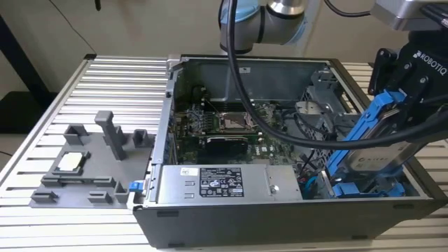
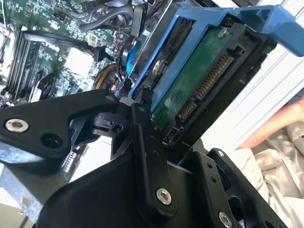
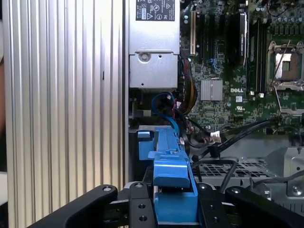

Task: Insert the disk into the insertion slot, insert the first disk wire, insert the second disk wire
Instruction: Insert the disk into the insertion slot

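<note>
The disk (image 1: 376, 149) is gripped at its upper end by the black hand (image 1: 400, 107), which is clenched on the blue frame from both sides. In the exterior view the disk is held tilted, with its top leaning toward the exterior view's right. Its lower end is dipped into the open computer case (image 1: 280, 215), at the near corner on the exterior view's right. That lower end is seen right at the insertion slot (image 1: 360, 189), among other blue parts, but it cannot be told whether it is already inside. A thick black cable (image 1: 294, 137) is draped across the case and passes in front of the disk. A silver box (image 1: 224, 182) with a label is fixed along the near wall of the case, and a green board (image 1: 224, 126) lies on the case floor behind it. The case is set on a ribbed metal table (image 1: 105, 73), and a grey tray (image 1: 91, 168) with small holders is placed beside it on the exterior view's left. In the second wrist view the disk (image 2: 194, 80) is shown from its green side, squeezed by the hand (image 2: 156, 126). In the first wrist view the disk (image 3: 171, 161) is seen edge-on above the hand (image 3: 173, 202).
</note>
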